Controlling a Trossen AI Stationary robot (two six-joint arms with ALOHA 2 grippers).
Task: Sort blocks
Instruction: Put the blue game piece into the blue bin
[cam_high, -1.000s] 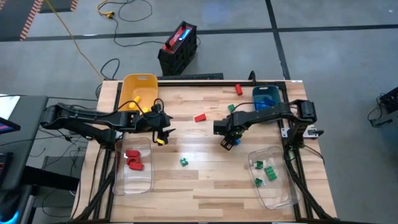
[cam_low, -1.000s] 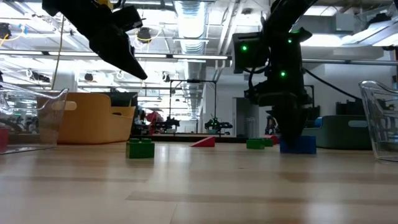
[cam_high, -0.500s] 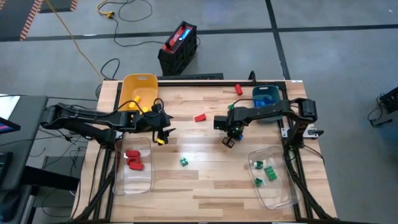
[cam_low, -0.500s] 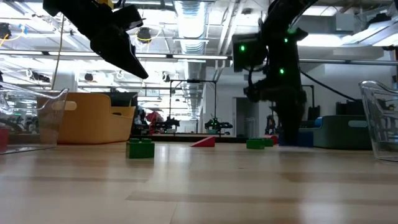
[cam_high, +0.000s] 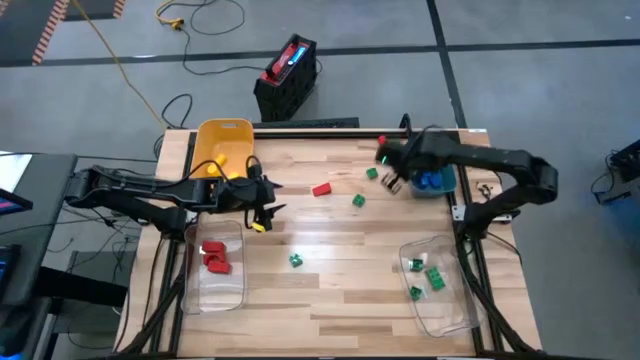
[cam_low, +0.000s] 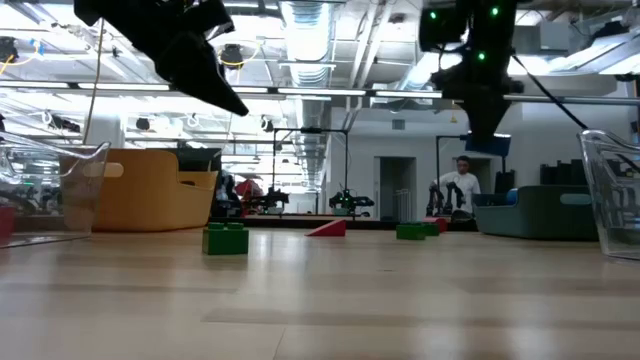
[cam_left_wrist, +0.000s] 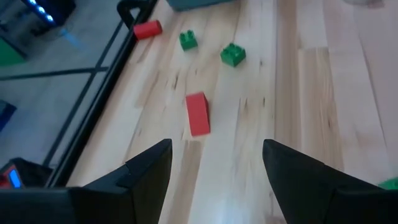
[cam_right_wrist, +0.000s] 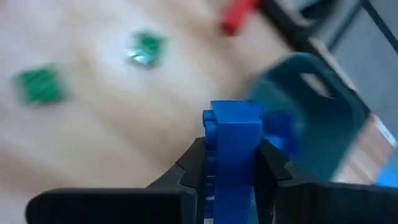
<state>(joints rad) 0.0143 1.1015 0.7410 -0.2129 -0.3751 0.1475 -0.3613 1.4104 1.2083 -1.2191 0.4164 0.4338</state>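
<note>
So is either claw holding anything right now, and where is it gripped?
The right claw pinches a blue block by its two sides. The left claw is open, holding nothing.

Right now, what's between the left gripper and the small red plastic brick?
Only bare wooden table separates left gripper and red brick, in the high view.
</note>
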